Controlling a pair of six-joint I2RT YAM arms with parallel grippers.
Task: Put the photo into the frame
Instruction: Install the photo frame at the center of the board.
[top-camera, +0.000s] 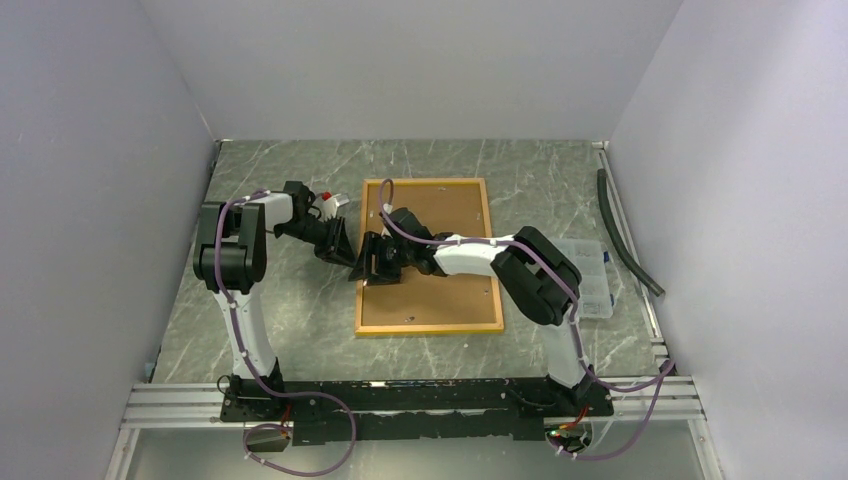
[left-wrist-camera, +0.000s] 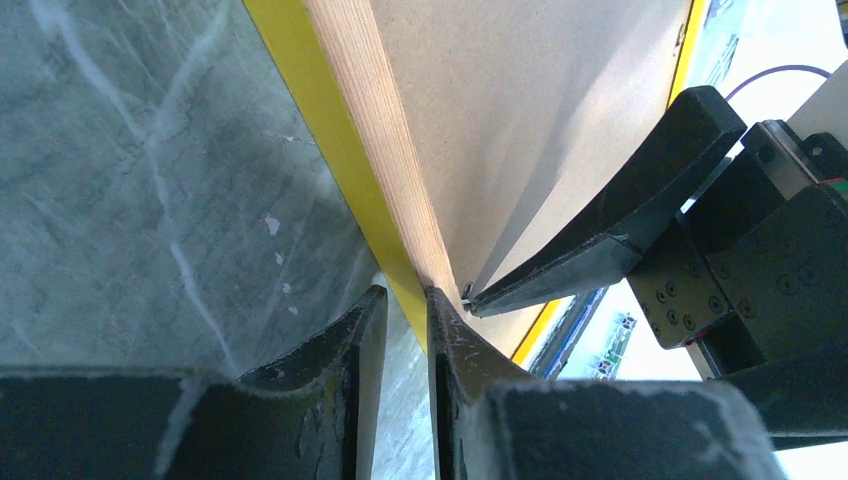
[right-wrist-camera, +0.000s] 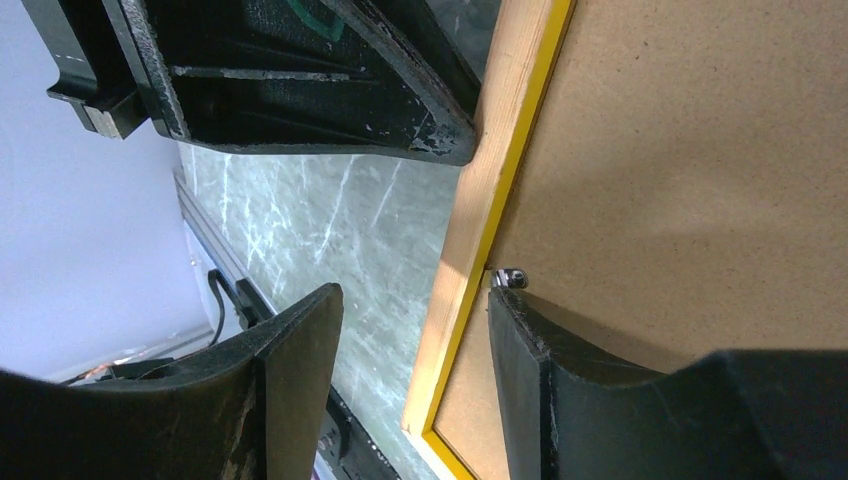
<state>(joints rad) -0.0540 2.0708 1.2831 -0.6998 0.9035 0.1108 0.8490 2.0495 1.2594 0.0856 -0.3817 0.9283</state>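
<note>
The frame (top-camera: 430, 327) lies face down on the table, its wood-coloured rear up and the yellow edge showing, with the brown backing board (top-camera: 440, 290) set in it. The photo is hidden. Both grippers meet at the frame's left rim. My left gripper (left-wrist-camera: 408, 295) has its jaws a narrow gap apart, nothing between them, one fingertip touching the wood rim (left-wrist-camera: 370, 110). My right gripper (right-wrist-camera: 415, 295) is open and straddles the rim (right-wrist-camera: 500, 130); its inner finger (right-wrist-camera: 540, 380) rests on the board (right-wrist-camera: 700, 150) beside a small metal tab (right-wrist-camera: 510, 278).
A clear plastic parts box (top-camera: 590, 280) sits right of the frame. A black hose (top-camera: 625, 235) lies along the right wall. A small red-and-white object (top-camera: 326, 196) sits by the left arm. Grey walls close in three sides.
</note>
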